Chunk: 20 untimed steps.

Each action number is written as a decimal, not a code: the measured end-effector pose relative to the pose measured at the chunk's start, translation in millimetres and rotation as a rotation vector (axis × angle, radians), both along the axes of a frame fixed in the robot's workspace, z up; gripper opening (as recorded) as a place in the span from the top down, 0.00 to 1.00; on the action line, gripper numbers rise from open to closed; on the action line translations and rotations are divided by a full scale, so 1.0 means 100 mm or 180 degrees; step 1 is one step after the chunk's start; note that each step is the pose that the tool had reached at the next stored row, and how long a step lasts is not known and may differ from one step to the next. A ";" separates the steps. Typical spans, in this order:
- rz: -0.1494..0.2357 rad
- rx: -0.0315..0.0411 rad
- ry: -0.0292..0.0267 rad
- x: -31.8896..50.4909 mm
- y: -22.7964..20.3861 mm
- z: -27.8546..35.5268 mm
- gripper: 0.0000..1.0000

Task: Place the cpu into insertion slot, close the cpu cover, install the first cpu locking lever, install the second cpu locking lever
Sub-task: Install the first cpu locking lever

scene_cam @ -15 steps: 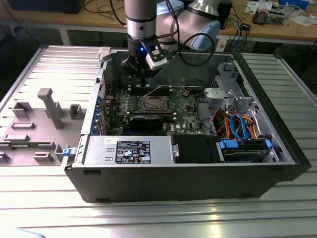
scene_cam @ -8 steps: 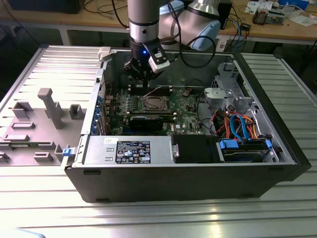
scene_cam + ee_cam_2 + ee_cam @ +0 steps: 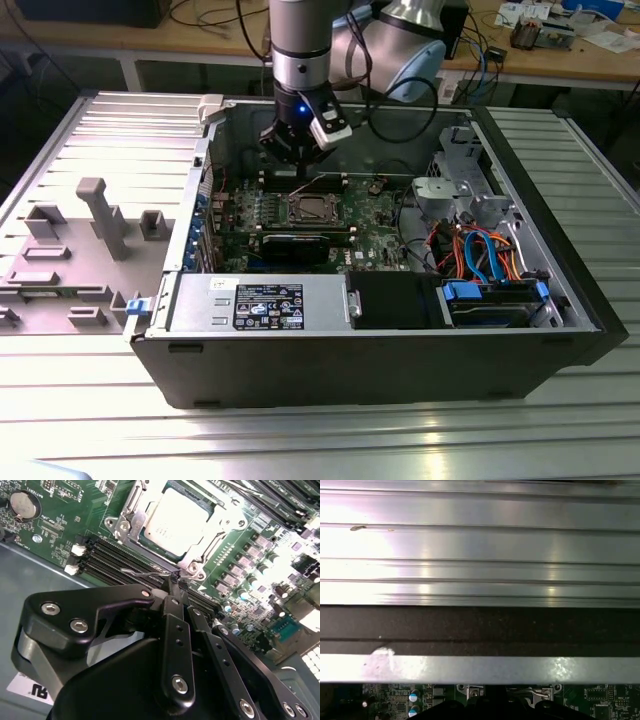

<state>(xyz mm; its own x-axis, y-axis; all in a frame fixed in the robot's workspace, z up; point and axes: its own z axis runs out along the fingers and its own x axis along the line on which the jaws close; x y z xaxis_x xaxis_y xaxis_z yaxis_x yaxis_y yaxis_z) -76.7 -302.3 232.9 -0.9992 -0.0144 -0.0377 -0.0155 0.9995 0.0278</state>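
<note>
In the second wrist view the cpu (image 3: 175, 520) lies flat in the insertion slot (image 3: 150, 547), silvery top up. The cpu cover (image 3: 222, 525) is down over its edges. A thin wire locking lever (image 3: 145, 572) runs along the slot's side next to the black memory slots. My gripper (image 3: 176, 582) is shut, and its fingertips sit beside the lever's middle. I cannot tell whether the wire is pinched between them. In the exterior view the gripper (image 3: 298, 165) hangs inside the open computer case, just above the far edge of the insertion slot (image 3: 310, 208).
The case walls (image 3: 210, 140) enclose the green motherboard (image 3: 375, 215). A long black expansion card (image 3: 300, 243) lies in front of the slot, and a power supply (image 3: 260, 303) and drive bays with cables (image 3: 490, 260) are along the front and the exterior view's right. Grey fixtures (image 3: 100, 220) stand outside on the exterior view's left.
</note>
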 end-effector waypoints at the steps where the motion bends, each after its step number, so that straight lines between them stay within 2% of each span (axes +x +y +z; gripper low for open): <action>1: 0.0000 0.0000 0.0000 0.010 0.003 -0.002 0.89; 9: 0.0014 -0.0013 0.0000 0.096 0.022 -0.024 0.89; 16: 0.0029 -0.0030 0.0000 0.145 0.055 -0.058 0.89; 20: 0.0029 -0.0042 0.0000 0.231 0.060 -0.076 0.89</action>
